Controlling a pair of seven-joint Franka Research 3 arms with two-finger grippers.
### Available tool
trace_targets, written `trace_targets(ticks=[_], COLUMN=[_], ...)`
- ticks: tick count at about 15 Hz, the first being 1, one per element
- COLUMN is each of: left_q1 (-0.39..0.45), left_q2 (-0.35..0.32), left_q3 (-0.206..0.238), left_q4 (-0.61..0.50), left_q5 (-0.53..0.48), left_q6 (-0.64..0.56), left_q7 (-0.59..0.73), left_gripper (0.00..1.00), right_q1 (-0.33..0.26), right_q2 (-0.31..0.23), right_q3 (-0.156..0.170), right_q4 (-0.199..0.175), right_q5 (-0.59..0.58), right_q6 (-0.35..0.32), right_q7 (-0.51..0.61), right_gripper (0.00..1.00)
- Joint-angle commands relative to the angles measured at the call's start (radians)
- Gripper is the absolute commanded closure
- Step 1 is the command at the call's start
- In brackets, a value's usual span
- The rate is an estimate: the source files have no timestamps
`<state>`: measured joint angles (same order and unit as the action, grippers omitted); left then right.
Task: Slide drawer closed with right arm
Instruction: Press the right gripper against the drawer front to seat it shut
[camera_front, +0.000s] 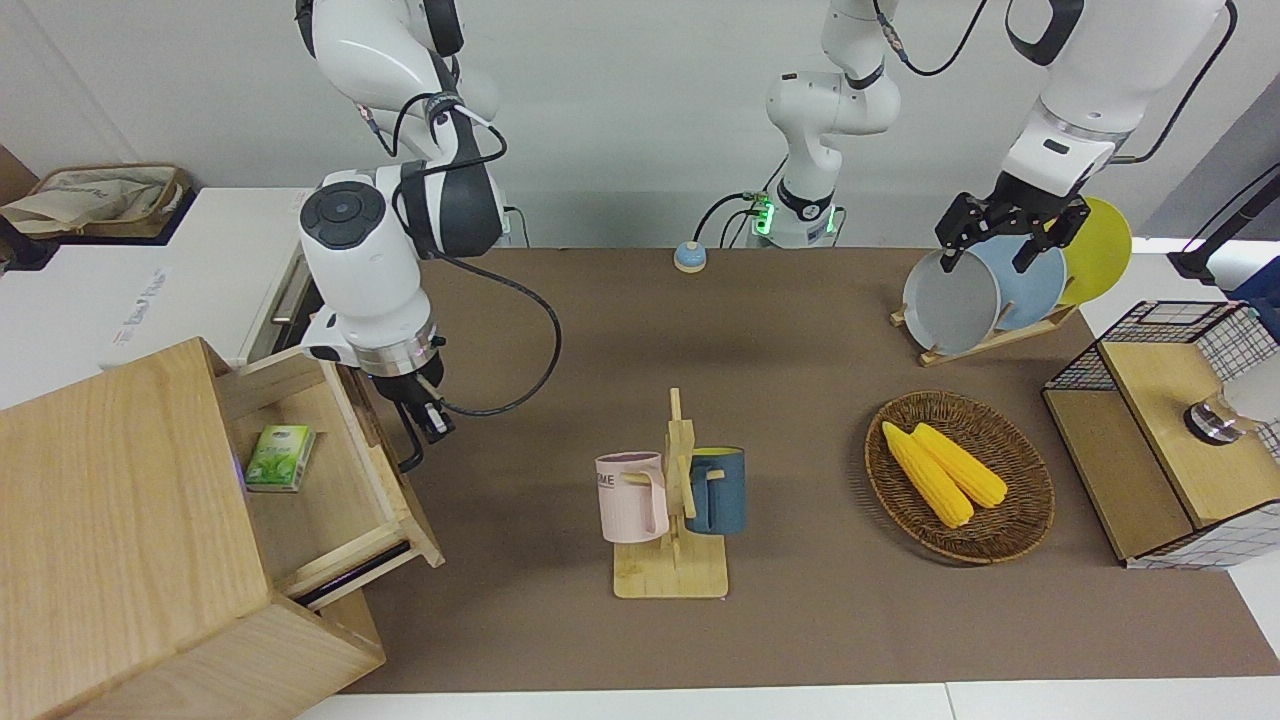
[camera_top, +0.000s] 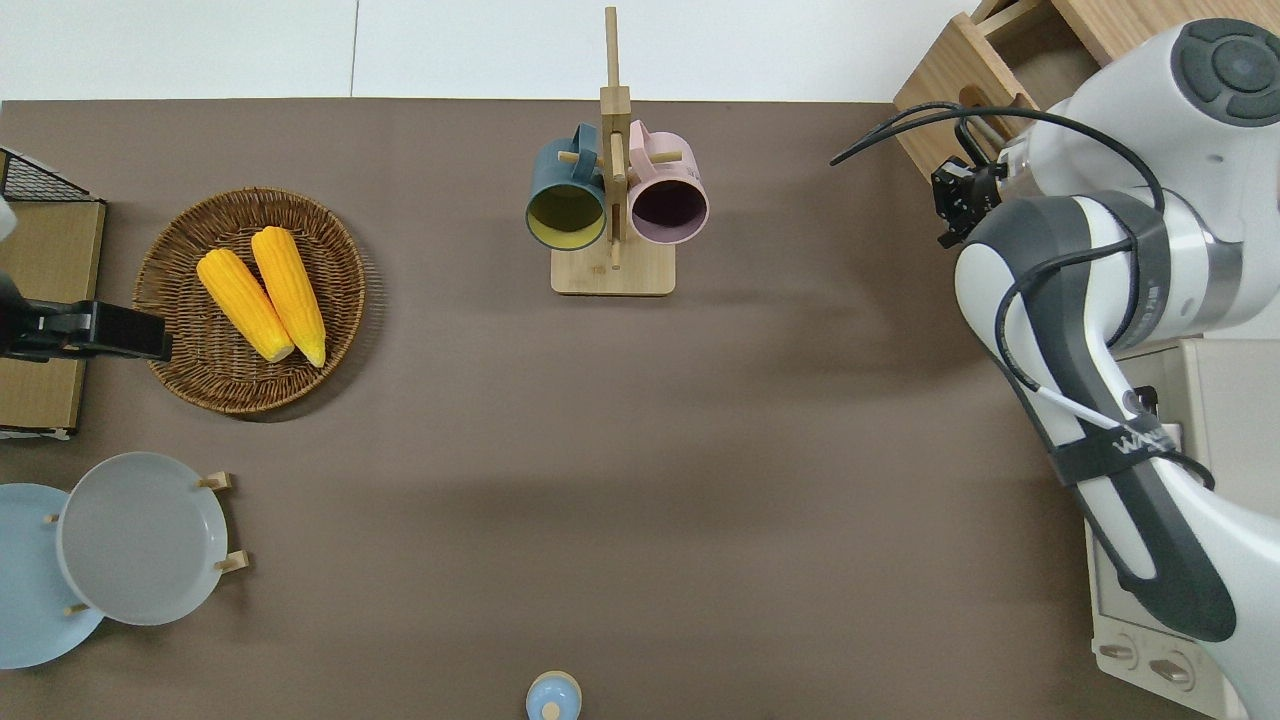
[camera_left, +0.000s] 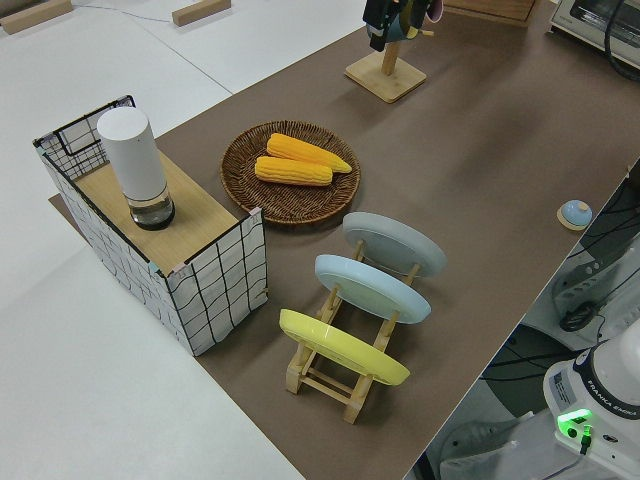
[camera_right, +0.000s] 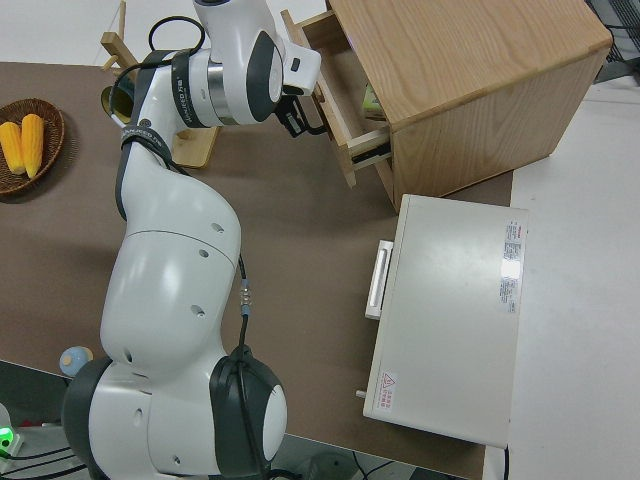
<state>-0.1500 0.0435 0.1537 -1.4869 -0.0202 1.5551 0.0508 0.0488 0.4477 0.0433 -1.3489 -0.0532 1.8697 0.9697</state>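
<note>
My white jointed right arm (camera_front: 360, 260) is bent low, its black wrist turned down and the black two-finger right gripper (camera_front: 425, 425) pointing downward — whether its fingers are apart I can't make out. My left arm (camera_front: 1090, 80) is parked.

Pale matt wood drawer (camera_front: 330, 470), glossy white plastic right arm (camera_front: 360, 260)

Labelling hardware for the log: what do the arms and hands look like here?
Both arms are glossy white jointed shells with dark grey-black joint bands and silver wrist rings. Right arm carries a looping black cable and a round dark end cap. Right hand and left hand are black, two-fingered.
</note>
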Motion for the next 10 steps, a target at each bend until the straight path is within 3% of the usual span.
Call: trace_targets(ticks=[1, 4, 5, 8, 10], left_q1=[-0.017, -0.017, -0.017, -0.017, -0.017], left_q2=[0.013, 0.013, 0.013, 0.013, 0.013], left_q3=[0.017, 0.017, 0.017, 0.017, 0.017], left_q4=[0.020, 0.020, 0.020, 0.020, 0.020], left_q5=[0.012, 0.012, 0.012, 0.012, 0.012], left_q6=[0.000, 0.000, 0.000, 0.000, 0.000], left_q7=[0.007, 0.007, 0.007, 0.007, 0.007], left_gripper=[0.00, 0.00, 0.00, 0.00, 0.00], right_q1=[-0.044, -0.060, -0.058, -0.061, -0.060], right_q2=[0.016, 0.016, 0.016, 0.016, 0.016], right_q3=[0.012, 0.003, -0.016, -0.031, -0.063], right_q4=[0.025, 0.027, 0.030, 0.033, 0.039], right_q5=[-0.013, -0.014, -0.014, -0.016, -0.016], right_q6=[0.034, 0.037, 0.037, 0.039, 0.039], right_q7=[-0.080, -0.186, -0.198, -0.258, -0.272], right_gripper=[1.000, 1.000, 1.000, 1.000, 1.000])
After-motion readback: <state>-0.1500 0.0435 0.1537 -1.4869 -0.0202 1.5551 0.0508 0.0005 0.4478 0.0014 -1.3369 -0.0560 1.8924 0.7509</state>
